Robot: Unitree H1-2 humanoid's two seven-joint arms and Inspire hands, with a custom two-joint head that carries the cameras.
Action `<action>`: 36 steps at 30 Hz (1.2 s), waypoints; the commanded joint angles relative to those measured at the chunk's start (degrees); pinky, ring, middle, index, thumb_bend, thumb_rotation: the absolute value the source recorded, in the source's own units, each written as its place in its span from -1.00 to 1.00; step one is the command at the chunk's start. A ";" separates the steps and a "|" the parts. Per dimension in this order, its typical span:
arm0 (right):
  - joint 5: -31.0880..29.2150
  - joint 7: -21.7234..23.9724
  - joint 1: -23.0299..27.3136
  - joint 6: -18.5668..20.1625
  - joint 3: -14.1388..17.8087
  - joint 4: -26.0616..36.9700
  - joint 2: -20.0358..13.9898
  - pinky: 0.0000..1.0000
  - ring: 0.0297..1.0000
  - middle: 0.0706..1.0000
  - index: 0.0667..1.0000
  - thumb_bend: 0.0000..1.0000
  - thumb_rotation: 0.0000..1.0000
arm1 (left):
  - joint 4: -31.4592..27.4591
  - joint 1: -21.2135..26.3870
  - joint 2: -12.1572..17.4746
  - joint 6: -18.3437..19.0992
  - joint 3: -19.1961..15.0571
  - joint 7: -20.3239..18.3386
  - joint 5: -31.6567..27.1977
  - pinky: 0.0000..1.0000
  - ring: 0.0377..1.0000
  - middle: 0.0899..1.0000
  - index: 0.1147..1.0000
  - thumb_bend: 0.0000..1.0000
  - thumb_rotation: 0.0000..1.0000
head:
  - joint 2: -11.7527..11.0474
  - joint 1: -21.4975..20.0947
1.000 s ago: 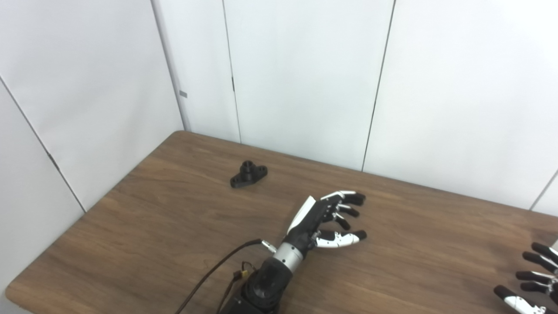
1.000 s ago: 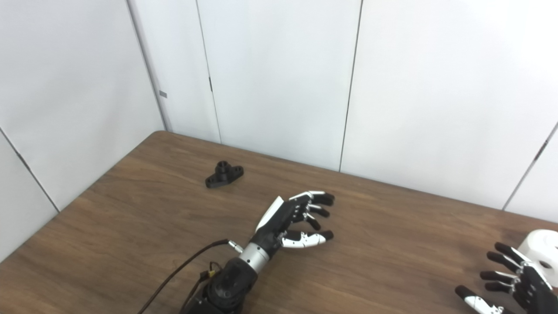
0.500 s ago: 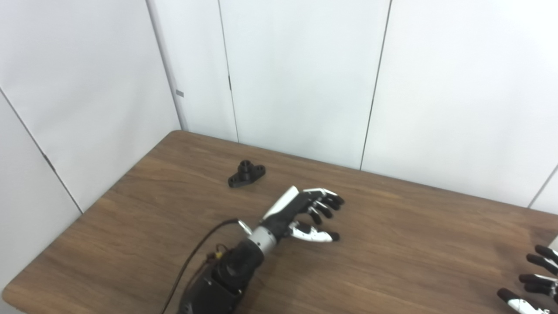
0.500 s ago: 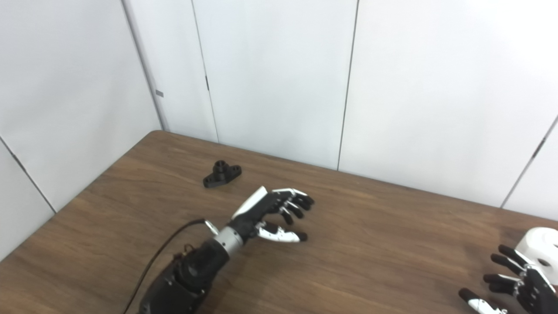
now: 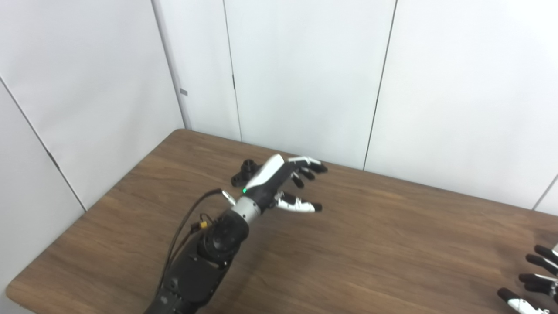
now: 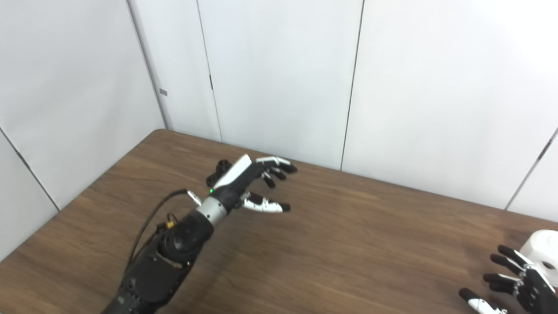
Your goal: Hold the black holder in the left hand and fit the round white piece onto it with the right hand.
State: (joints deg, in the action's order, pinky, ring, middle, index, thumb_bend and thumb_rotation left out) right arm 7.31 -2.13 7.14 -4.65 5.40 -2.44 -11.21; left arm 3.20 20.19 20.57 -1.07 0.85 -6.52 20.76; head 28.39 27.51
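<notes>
Black holder [image 5: 244,173]: lies flat near the table's far left corner, partly hidden behind the left hand; a small dark piece with a flat base and a short upright collar, likely rigid plastic, light and not fragile.
Where to grip: probably across the flat base or round the collar's foot, leaving the collar top free for the white piece.
Round white piece [image 6: 542,249]: at the table's right edge, seen only in the right eye view; smooth, matte, rounded with a dark hole on top, likely stiff and light, perhaps a little slippery.
Left hand [image 5: 283,183]: fingers spread apart, empty, raised just beside the holder.
Right hand [image 6: 512,285]: fingers apart, empty, close by the white piece, whether touching is unclear.
Table [image 5: 370,244]: brown wood grain, smooth.
</notes>
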 commanded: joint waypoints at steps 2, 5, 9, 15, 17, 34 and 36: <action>-0.50 0.17 1.26 -1.69 0.31 1.41 -1.00 0.12 0.17 0.47 0.53 0.15 -1.00 | -2.59 3.27 2.68 0.39 -1.83 2.22 1.72 0.20 0.45 0.50 0.35 0.45 -1.00 | 0.05 -0.14; -0.04 -0.08 1.26 -1.59 0.30 1.37 -1.01 0.11 0.18 0.47 0.53 0.17 -1.00 | -2.63 4.05 3.97 1.04 -2.61 2.95 3.48 0.18 0.43 0.51 0.36 0.47 -1.00 | 0.14 0.03; 0.02 -0.14 1.32 -2.08 0.35 1.06 -1.13 0.14 0.17 0.47 0.53 0.17 -1.00 | -1.99 4.71 4.78 1.19 -3.83 5.05 4.68 0.34 0.60 0.61 0.38 0.50 -1.00 | 0.10 0.04; -0.10 -0.03 1.37 -1.91 0.40 1.37 -1.20 0.15 0.17 0.47 0.53 0.18 -1.00 | -1.11 5.10 6.06 2.91 -4.96 8.61 9.23 0.42 0.73 0.76 0.45 0.54 -0.90 | 0.28 0.49; -0.21 0.06 1.33 -1.83 0.42 1.53 -1.20 0.15 0.16 0.47 0.53 0.18 -1.00 | -0.87 5.09 6.49 3.78 -4.87 8.90 10.49 0.45 0.80 0.83 0.49 0.55 -0.84 | 0.42 0.46; -0.65 -0.16 1.01 -0.61 0.99 2.33 -1.50 0.09 0.23 0.46 0.53 0.11 -0.93 | 5.88 6.58 9.87 20.80 -1.99 10.10 23.76 1.00 1.00 1.00 0.65 1.00 -0.22 | 1.05 0.52; -0.24 -0.35 0.95 -0.28 0.97 2.44 -1.55 0.16 0.31 0.46 0.54 0.08 -0.86 | 6.68 6.70 10.50 22.19 -1.23 9.61 24.22 1.00 1.00 1.00 0.64 1.00 -0.16 | 1.26 0.56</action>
State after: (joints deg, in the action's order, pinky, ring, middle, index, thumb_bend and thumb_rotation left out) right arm 6.98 -2.09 6.97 -4.43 5.85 -2.15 -12.11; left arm 10.49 23.92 28.49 20.43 -0.26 2.32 43.59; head 29.62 28.04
